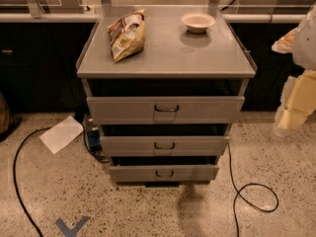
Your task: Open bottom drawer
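Note:
The bottom drawer point(164, 173) is the lowest and narrowest grey front of the metal cabinet, with a small dark wire handle point(164, 173) at its centre. Its front sits roughly in line with the two drawers above, and no tray interior shows. My gripper point(292, 113) is at the right edge of the camera view, pale yellow and white, level with the top drawer. It is well to the right of the cabinet and above the bottom drawer, touching nothing.
The mid-sized drawer point(164, 145) and the wider top drawer point(166, 109) sit above. A snack bag point(127, 33) and a white bowl point(198, 22) lie on the cabinet top point(163, 58). A paper sheet point(61, 134), black cables point(252, 196) and a blue tape mark point(72, 226) are on the floor.

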Tool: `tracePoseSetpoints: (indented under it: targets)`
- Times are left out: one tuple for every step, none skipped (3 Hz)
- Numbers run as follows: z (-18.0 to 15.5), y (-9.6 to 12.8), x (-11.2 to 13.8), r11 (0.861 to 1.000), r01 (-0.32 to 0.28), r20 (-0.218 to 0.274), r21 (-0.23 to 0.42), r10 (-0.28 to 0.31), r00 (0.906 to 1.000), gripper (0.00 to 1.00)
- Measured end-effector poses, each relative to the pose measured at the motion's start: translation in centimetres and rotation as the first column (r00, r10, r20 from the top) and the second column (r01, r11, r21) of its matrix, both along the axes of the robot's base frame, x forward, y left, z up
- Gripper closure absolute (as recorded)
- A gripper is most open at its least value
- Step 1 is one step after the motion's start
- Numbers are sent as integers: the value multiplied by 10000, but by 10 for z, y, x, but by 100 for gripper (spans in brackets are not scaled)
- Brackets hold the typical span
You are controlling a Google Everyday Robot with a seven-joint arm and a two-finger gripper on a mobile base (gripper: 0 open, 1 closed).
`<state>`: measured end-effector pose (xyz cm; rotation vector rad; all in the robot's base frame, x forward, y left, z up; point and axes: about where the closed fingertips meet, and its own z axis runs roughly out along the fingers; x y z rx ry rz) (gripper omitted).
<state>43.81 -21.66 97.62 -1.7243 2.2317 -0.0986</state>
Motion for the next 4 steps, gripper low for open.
tracePoseSetpoints:
  targets:
    - [-2,0,-1,9999,96,59,62,-96,9999,0]
    - [-35,-2,-4,9981,252,-100,565,-246,9996,0]
    - [-95,-1,-9,9921,396,-463,1191,-343,9983,0]
    - [-153,2,-11,9847,331,-856,1712,-186,9962,0]
